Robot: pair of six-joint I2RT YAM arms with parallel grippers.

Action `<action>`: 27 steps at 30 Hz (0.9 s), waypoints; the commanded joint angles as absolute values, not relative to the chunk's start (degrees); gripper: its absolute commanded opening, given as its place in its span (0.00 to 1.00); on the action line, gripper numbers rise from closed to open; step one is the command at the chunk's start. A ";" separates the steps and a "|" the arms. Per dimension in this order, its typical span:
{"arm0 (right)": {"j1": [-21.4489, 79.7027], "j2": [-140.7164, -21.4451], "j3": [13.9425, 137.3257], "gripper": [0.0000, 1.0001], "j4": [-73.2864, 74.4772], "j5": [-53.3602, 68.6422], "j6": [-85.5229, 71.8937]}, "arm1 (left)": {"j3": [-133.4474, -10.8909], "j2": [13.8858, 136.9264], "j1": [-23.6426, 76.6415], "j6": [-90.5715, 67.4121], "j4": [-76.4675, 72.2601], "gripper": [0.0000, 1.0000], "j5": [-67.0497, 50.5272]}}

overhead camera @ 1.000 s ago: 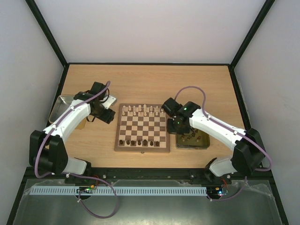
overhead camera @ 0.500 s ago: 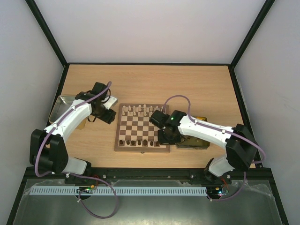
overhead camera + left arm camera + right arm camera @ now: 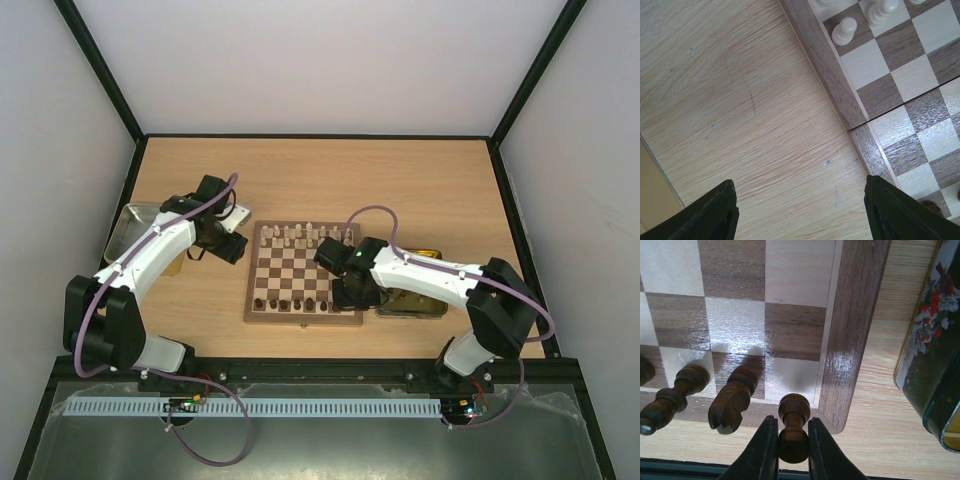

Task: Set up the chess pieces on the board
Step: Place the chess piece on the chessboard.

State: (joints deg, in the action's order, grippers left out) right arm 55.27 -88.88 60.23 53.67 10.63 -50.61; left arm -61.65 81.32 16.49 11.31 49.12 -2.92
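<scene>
Metal tray (image 3: pixel 118 240), floral tin (image 3: pixel 929 352), wooden table (image 3: pixel 320 175)

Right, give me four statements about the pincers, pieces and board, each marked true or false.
1. The right pincer is shut on a dark chess piece. True.
2. The left pincer hangs over the board's middle. False: the left pincer stands open above bare table, left of the board.
3. Pale pieces stand along the board's far rows. True.
4. The decorated tin sits on the board. False: the decorated tin lies on the table, right of the board.
</scene>
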 commanded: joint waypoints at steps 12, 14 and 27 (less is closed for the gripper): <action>55.72 -92.03 62.14 0.15 53.28 9.26 -50.38 | -61.61 81.56 16.77 10.64 49.22 0.69 -2.54; 55.64 -92.34 62.30 0.15 53.28 9.23 -50.17 | -61.61 81.70 16.76 10.64 49.22 0.69 -2.63; 55.68 -93.11 62.61 0.25 53.26 9.16 -50.01 | -61.53 81.83 16.74 10.63 49.13 0.69 -2.72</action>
